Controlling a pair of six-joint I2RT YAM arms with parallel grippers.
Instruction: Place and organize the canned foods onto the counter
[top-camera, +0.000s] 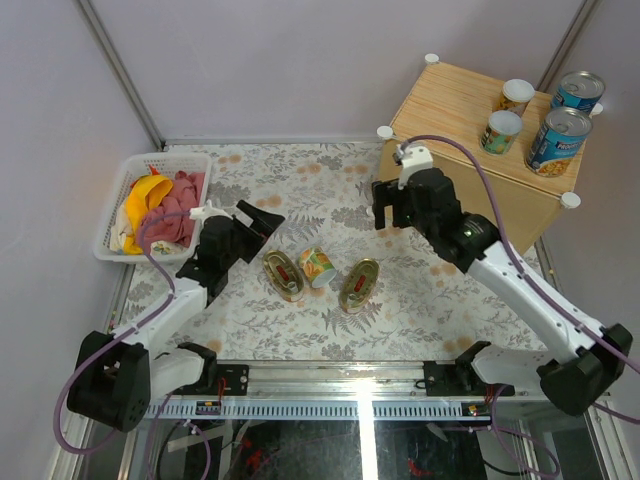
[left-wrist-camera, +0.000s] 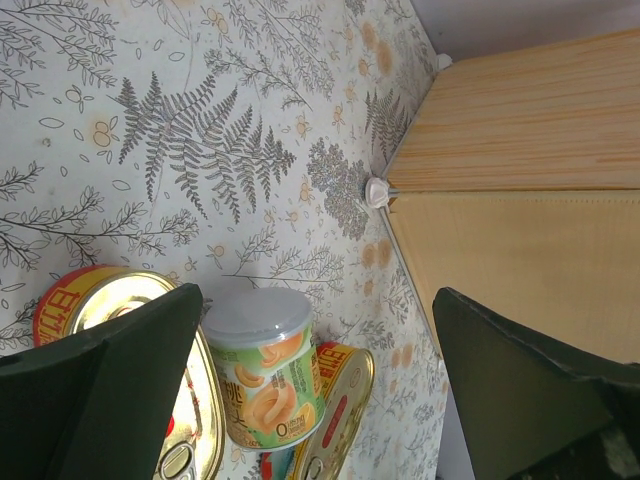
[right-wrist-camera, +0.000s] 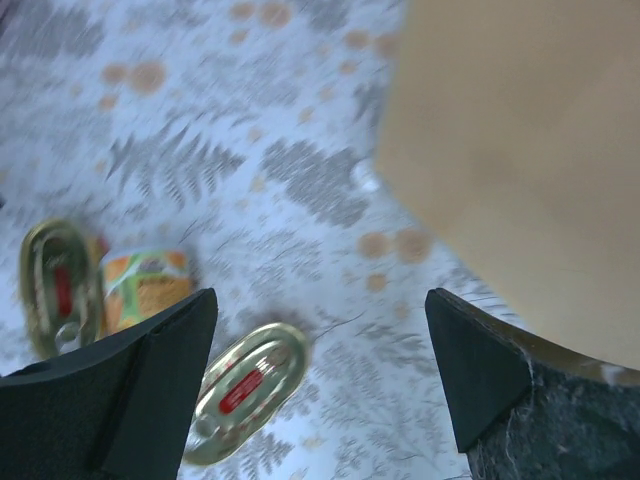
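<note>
Left end effector (top-camera: 262, 220) and right end effector (top-camera: 388, 216) both gape wide, empty. Four cans (top-camera: 557, 141) stand on the box (top-camera: 450, 110), upper right. The small can (top-camera: 316, 267) lies mid-frame on the worktop (top-camera: 300, 180) between two oval tins (top-camera: 283, 275), so a grab may roll it or shove them

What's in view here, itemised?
Counter: one, light wood, far right.
Blue-labelled cans: two, silver-topped, on the counter's right end.
Oval tins: two, gold, mid-table.
Small cans: three, colourful, pale-lidded; two on the counter, one between the oval tins.
Basket: one, white, far left, holding yellow and pink cloths.
Table cover: one, white with grey ferns.
Left arm: one, black-white, jaws open, near the basket.
Right arm: one, black-white, jaws open, beside the counter.
</note>
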